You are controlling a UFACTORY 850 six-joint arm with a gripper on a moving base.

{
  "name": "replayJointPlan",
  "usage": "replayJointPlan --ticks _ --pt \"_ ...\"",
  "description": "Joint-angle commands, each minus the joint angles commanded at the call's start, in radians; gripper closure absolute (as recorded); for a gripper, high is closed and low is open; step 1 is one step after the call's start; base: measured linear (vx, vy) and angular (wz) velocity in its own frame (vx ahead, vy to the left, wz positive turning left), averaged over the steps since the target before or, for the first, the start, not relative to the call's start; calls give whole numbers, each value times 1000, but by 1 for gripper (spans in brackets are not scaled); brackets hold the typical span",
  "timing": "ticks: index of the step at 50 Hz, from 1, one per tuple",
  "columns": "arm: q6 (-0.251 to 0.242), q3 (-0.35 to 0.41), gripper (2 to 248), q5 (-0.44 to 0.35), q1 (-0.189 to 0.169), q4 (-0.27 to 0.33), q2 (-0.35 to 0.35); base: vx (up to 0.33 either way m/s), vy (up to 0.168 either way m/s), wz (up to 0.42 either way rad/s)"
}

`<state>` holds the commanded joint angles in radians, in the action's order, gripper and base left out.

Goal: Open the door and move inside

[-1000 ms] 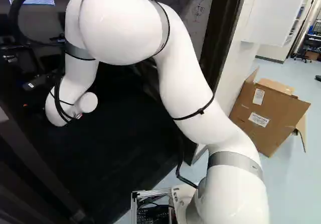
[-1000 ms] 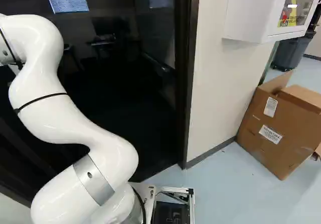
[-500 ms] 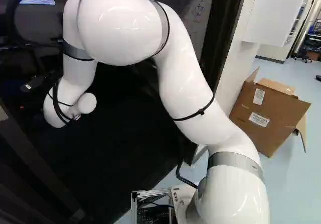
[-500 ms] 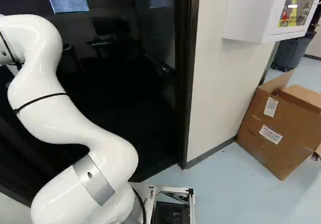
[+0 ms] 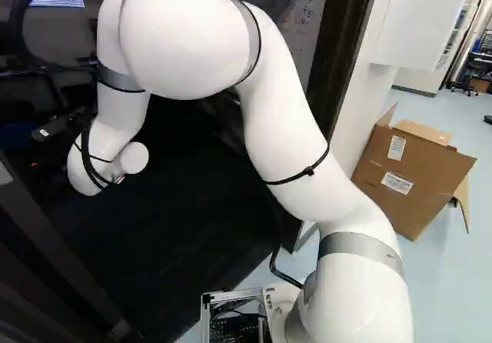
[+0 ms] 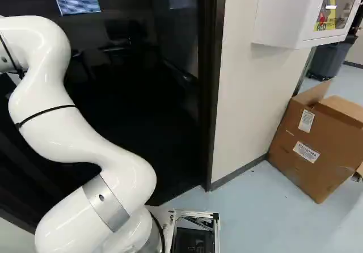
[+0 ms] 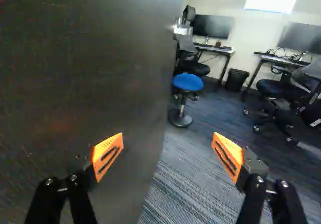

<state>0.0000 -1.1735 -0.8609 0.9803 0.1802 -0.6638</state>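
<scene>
Barely anything changes over this last second: the white arm edges slightly farther across to the left side of the left base view, then holds in the latest half-second. The base keeps its place against the doorframe and the cardboard box, so it has not driven on.

The door is already open, its dark face filling one side ahead of the gripper. A silvery handle shows at its far edge. Past that edge lie the striped carpet and a blue stool. The fingers stand wide apart with nothing clamped; one is set against the backdrop of the door, and whether it touches I cannot tell.

For the task, then, the opening part looks largely done and moving inside is what remains. With so little motion, I judge this a pause or a slow hold at the door. Next, the arm should probably keep the door from swinging back, by leaning rather than gripping, while the base rolls forward. The door may be heavy and drift shut if let go. The frame wants watching too: the base or the bent arm could catch it on the way through.
</scene>
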Motion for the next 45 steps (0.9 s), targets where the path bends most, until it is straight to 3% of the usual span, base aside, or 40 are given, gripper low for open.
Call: replayJointPlan --ticks 20,45 --pt "0 89 3 0 -23 -6 65 0 0 0" --pt "0 204 3 0 -67 -56 151 0 0 0"
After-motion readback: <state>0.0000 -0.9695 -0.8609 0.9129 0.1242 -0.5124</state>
